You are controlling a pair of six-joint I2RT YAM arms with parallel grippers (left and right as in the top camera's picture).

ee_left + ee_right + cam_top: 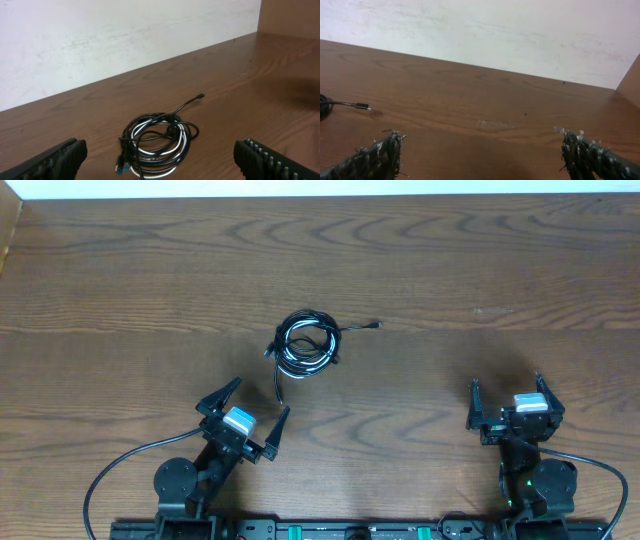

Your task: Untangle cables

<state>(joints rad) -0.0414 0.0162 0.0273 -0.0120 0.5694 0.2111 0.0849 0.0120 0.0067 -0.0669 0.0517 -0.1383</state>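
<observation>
Wide open and empty: left hand, right hand; tangled coil of thin black and white cables at frame centre, so suggest pinching the loose plug end and drawing outward slowly.

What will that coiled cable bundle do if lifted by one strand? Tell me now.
Probably floppy: the cables lie in loose, uneven loops, so one strand would likely sag and drag the rest along. Likely light, being thin cords. The free plug end may swing or snag.
</observation>
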